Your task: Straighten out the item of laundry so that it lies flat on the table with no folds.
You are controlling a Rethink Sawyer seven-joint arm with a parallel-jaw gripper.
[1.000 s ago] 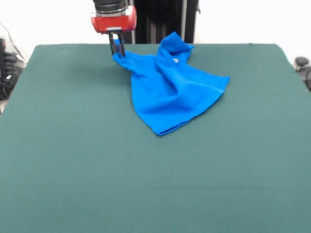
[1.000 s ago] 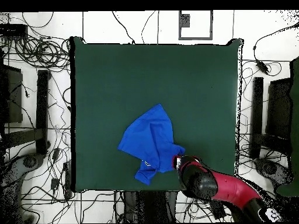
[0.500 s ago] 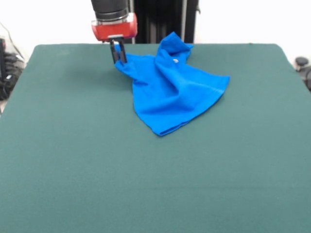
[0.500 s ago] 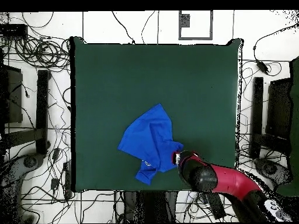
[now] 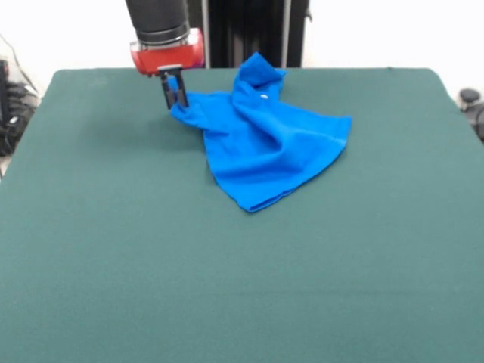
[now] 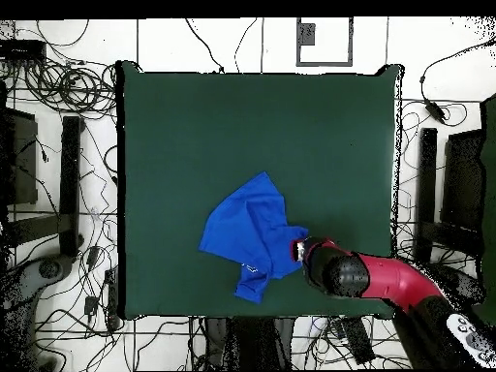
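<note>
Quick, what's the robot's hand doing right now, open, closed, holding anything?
Hand: closed on a corner of the blue T-shirt, pinching it just above the table.

Plain bright blue T-shirt; dk green table; red/blk arm.
</note>
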